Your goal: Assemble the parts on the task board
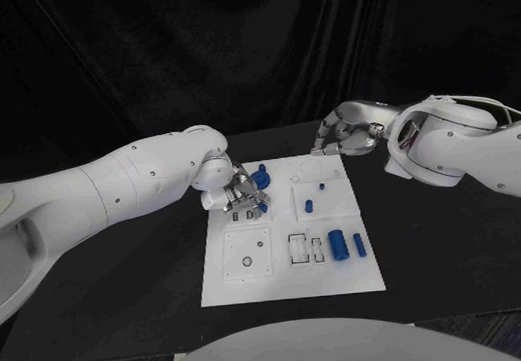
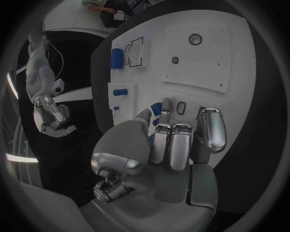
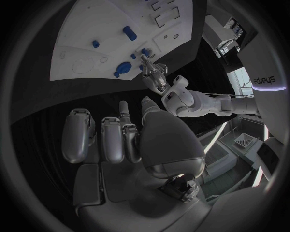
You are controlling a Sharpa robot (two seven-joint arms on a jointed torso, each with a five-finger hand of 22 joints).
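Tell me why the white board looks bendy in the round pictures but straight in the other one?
In the left wrist view the fisheye lens curves the task board edges, with a dark ring around the circle; the right wrist view bends it too. In the head view the board keeps straight edges, bright against the black table.

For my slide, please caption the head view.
Left hand works on the white task board; right hand waits behind it.

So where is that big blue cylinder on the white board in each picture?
Head view: the big blue cylinder lies at the task board's near right, beside a slimmer blue part.
Left wrist view: at, near the board's edge.
Right wrist view: cannot tell.
Shared landmark: the left hand.
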